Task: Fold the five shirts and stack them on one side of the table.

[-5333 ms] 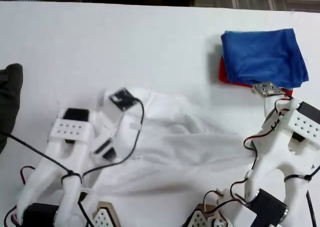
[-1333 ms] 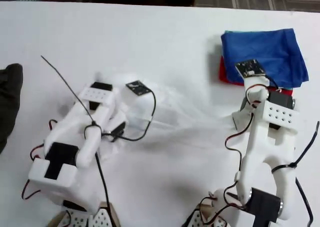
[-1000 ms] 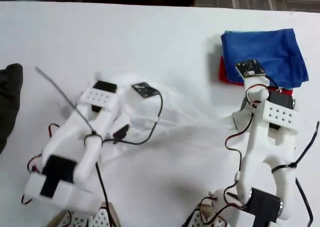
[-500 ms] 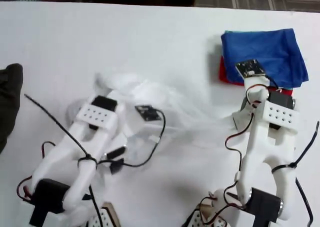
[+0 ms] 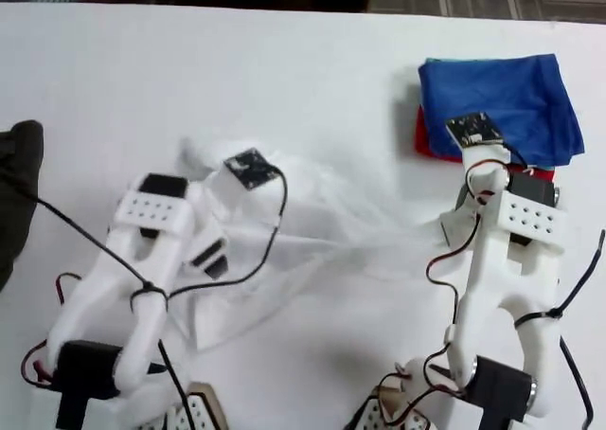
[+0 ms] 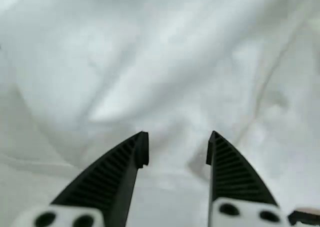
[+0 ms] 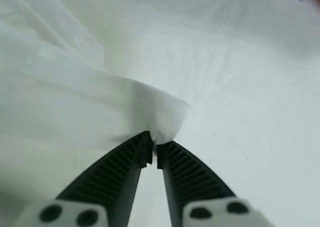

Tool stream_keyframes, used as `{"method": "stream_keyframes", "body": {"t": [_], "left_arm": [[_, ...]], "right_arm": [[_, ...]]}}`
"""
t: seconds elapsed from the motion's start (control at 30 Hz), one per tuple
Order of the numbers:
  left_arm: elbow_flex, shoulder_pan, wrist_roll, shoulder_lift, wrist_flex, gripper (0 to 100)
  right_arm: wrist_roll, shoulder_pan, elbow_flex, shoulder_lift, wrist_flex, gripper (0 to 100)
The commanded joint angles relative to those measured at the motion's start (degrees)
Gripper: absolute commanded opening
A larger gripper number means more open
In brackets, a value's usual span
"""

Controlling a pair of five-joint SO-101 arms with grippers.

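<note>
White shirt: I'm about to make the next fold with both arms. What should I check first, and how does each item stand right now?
1. Right jaws gripping the white shirt: ok, shut on a corner of it.
2. Left jaws gripping it: not ok, open over the cloth, holding nothing.
3. Shirt lying flat: not ok, bunched and creased between the arms.
4. Stack tidy: ok, blue shirt lies folded on the red shirt at the right side of the table.
5. Dark garment clear of the fold: ok, apart at the table's left edge.
</note>
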Motion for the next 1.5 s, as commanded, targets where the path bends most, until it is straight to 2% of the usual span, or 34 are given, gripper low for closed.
{"method": "stream_keyframes", "body": {"t": [0.0, 0.1, 0.3, 0.6, 0.93, 1.1, 1.37, 1.47], "left_arm": [[4.18, -0.62, 0.09, -1.49, -7.03, 21], [7.96, -0.70, 0.09, -1.49, -9.93, 21], [11.03, -0.62, 0.09, -1.93, -8.70, 21], [10.95, 4.84, 0.09, -3.34, 3.43, 21], [11.91, 11.60, 0.09, -24.00, 16.88, 21], [13.76, 14.24, -0.35, -25.85, 15.82, 21], [13.58, 23.56, 0.18, -26.29, 16.00, 21], [13.58, 25.14, 0.18, -26.29, 16.00, 21]], "right_arm": [[0.18, 0.48, -0.70, -0.31, -0.57, 1.9], [0.18, 0.48, -0.70, -0.31, -0.57, 1.9], [0.18, 0.40, -0.70, -0.31, -0.57, 1.9], [0.18, 0.40, -0.70, -0.31, -0.57, 1.9], [0.18, 0.40, -0.70, -0.31, -0.57, 1.9], [0.09, 0.40, -0.70, -0.31, -0.57, 1.9], [0.00, 0.40, -0.70, -0.31, -0.48, 1.9], [-0.09, 0.40, -0.70, -0.31, -0.40, 1.9]]}}
